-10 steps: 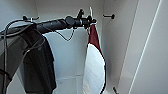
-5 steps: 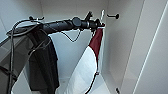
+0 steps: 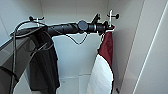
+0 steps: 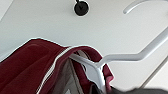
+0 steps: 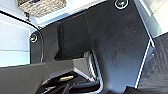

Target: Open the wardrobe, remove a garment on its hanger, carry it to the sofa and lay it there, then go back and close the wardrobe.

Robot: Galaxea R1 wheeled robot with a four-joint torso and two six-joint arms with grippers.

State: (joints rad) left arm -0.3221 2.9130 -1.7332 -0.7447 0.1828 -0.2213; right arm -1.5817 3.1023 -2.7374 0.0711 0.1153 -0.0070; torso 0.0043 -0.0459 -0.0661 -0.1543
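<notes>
A black tubular left arm [image 3: 67,27] with a round joint and loose dark cables [image 3: 75,40] trailing beneath.

Head camera faces the wardrobe [image 3: 75,15]; left wrist camera nears its garment [image 4: 27,65].

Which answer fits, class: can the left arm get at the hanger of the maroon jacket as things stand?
Probably yes. The left pincer is already up at the hanger carrying the maroon jacket, by the hook. The dark garment hangs apart, so nothing blocks the way.
</notes>
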